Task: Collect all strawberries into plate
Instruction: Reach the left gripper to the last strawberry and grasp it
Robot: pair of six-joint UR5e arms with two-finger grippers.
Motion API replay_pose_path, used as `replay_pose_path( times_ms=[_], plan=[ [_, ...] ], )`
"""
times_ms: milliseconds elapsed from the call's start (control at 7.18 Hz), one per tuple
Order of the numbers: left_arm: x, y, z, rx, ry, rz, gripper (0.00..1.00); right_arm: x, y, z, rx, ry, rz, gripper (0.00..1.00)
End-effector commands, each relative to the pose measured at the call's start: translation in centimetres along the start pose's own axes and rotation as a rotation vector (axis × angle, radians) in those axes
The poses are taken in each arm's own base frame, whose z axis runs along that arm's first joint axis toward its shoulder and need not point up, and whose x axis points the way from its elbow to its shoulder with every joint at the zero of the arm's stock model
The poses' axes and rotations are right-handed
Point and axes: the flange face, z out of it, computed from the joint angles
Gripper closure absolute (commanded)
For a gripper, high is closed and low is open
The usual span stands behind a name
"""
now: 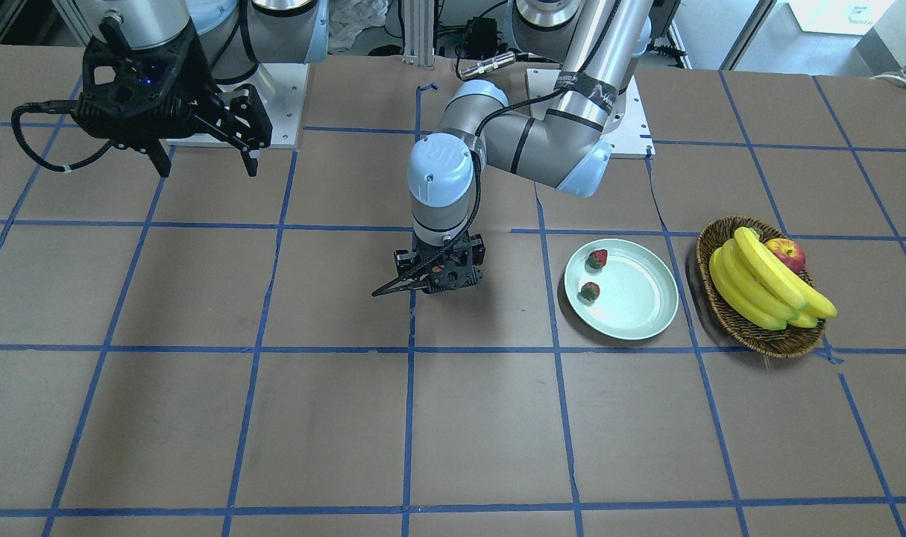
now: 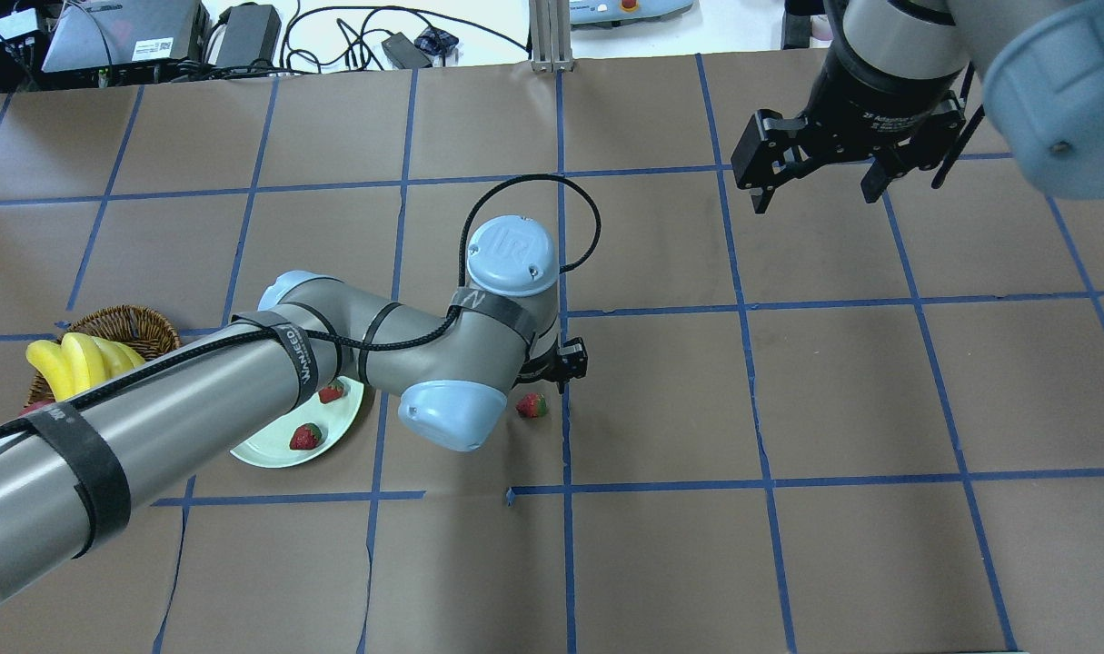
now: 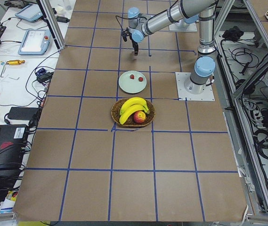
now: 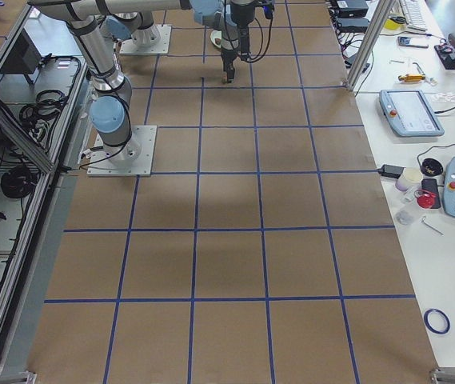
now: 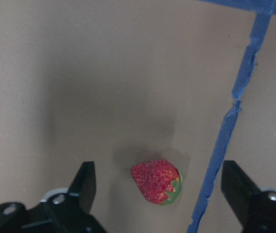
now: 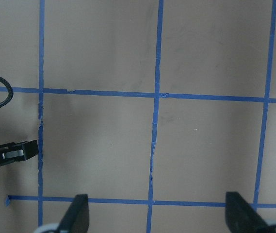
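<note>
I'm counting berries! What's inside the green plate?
Two strawberries lie in the mint-green plate, near one rim, and nothing else. In the overhead view the left arm covers part of the plate, but the front view shows it whole.

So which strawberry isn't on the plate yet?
The strawberry on the bare brown table, right below the open left gripper. The other two strawberries already sit on the green plate.

There's the UR logo, white on the left arm's blue joint cap. The right arm's black wrist collar has lettering too small to read. Black strap lettering: unreadable.
</note>
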Motion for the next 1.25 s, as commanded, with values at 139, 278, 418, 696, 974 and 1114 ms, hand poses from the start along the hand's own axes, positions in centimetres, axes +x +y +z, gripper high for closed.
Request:
replay_pose_path(
  times_ms=[139, 278, 418, 696, 974, 1114],
  plan=[
    [-0.1, 0.6, 0.9, -0.016, -0.014, -0.011, 0.49, 0.0, 0.0, 0.0, 0.0, 0.0, 0.0, 0.0],
    [-0.1, 0.6, 0.9, -0.014, -0.013, -0.012, 0.71, 0.0, 0.0, -0.1, 0.002, 0.0, 0.0, 0.0],
    [0.0, 0.5, 0.7, -0.011, -0.008, -0.006, 0.91, 0.0, 0.0, -0.1, 0.002, 0.0, 0.0, 0.0],
    [-0.1, 0.4, -1.2, 0.02, 0.013, 0.03, 1.0, 0.0, 0.0, 0.0, 0.002, 0.0, 0.0, 0.0],
    [-3.8, -1.8, -3.8, 0.092, -0.065, 0.104, 1.0, 0.0, 0.0, 0.0, 0.002, 0.0, 0.0, 0.0],
    [-7.8, -3.8, -4.3, 0.055, -0.093, 0.126, 1.0, 0.0, 0.0, 0.0, 0.002, 0.001, 0.0, 0.0]
  ],
)
